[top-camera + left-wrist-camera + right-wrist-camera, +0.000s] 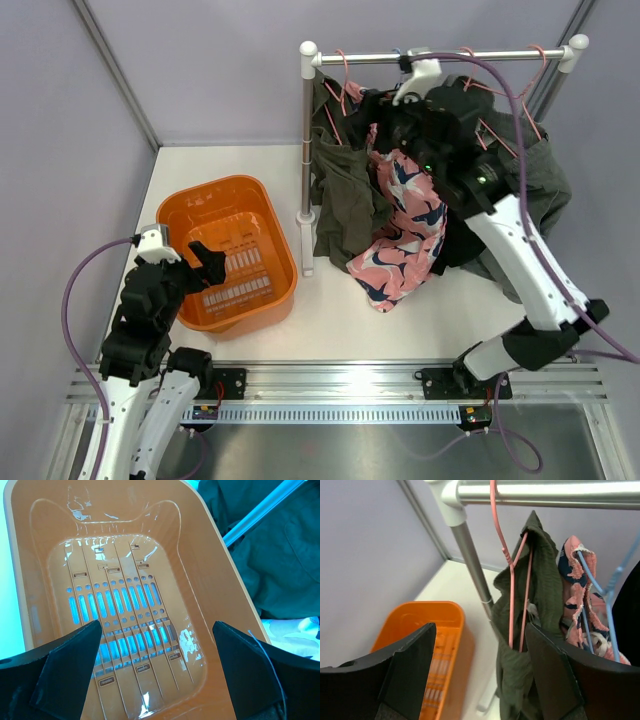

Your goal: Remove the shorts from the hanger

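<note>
Right, top view: rail (440, 57) spans 12 to 2 o'clock and all four shorts are on it. Olive shorts (345, 195) hang nearest the post (308, 150), then pink shorts (405, 235), then black shorts (458, 250). Grey shorts (548, 175) are out at 3 o'clock. Right arm (520, 250) reaches up to the rail's left end; its fingertips are lost in cloth here. Left gripper (205, 262) hovers over the orange basket (235, 190) at 9 o'clock.

Left wrist: jaws fully spread and empty, with only the basket floor between them. Olive cloth shows at 2 o'clock.

Right wrist: right gripper (480, 665) has its jaws wide apart and nothing clamped. The olive shorts are draped on the pink hanger (512, 570), in the gap toward 1 o'clock and close to the right-hand finger. Pink shorts on the blue hanger (600, 590) sit at 3 o'clock.

My read is that the olive pair goes first.
- Centre the jaws on cloth below the hanger's wires, so they bite fabric only and no wire.
- Take a thick fold, not one layer.
- Stay off the 3 o'clock neighbour.
- Pull down toward 7 o'clock so the cloth slides off without unhooking the hanger.
- Leave the left arm parked over the basket.
</note>
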Controlling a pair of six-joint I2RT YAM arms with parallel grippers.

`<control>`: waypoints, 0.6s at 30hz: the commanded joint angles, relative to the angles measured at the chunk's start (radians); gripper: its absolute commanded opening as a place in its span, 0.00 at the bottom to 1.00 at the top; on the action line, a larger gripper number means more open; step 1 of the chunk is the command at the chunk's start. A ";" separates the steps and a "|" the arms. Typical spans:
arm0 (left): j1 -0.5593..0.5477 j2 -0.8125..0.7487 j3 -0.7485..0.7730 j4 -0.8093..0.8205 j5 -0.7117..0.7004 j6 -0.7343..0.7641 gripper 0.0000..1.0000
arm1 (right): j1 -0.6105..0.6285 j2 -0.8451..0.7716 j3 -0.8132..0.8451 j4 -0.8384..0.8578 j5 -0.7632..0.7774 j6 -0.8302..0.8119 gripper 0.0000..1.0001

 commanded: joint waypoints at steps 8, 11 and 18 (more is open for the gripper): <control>-0.004 -0.001 0.036 0.018 -0.015 0.014 0.99 | 0.073 0.224 0.099 0.229 0.339 -0.203 0.77; -0.004 0.002 0.036 0.018 -0.015 0.014 0.99 | 0.073 0.275 0.111 0.286 0.364 -0.220 0.75; -0.004 0.011 0.036 0.018 -0.014 0.015 0.99 | 0.073 0.323 0.102 0.404 0.389 -0.280 0.73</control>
